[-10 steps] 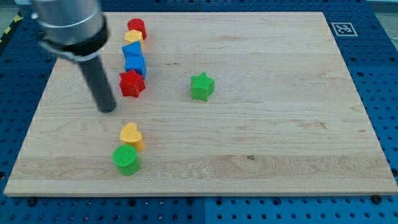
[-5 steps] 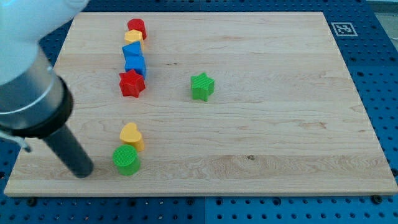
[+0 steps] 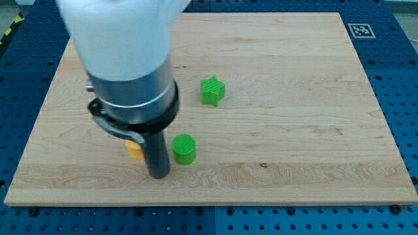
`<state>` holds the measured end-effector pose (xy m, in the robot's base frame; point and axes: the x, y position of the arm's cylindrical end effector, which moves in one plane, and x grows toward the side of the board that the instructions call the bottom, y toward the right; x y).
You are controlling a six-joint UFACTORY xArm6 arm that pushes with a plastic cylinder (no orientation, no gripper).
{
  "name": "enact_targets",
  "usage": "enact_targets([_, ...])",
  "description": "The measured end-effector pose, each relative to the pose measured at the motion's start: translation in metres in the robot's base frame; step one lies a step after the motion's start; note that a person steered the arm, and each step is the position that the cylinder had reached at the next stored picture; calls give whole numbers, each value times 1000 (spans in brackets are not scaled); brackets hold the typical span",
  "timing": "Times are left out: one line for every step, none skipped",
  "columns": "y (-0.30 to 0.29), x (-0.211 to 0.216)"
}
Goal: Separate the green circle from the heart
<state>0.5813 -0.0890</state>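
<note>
The tip [image 3: 159, 175], holding nothing, is set between the green circle [image 3: 184, 148] and the half-hidden heart [image 3: 134, 151], so parting them.

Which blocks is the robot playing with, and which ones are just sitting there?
In the job:
- green circle
- yellow heart, mostly hidden behind the arm
- my tip, between them, nearer the view's bottom

Just sitting there:
- green star

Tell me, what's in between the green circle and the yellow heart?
My tip stands between the green circle and the yellow heart, which peeks out behind the rod in the camera view.
</note>
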Motion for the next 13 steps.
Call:
enact_targets([16,0])
enact_targets([63,-5])
enact_targets([110,-6])
enact_targets([106,0])
enact_targets([64,11])
enact_targets([50,-17])
enact_targets([36,-30])
enact_targets([-3,-30])
enact_targets([-21,-30])
enact_targets([-7,-33])
enact_targets([25,-40])
enact_targets([41,-41])
enact_targets([40,-51])
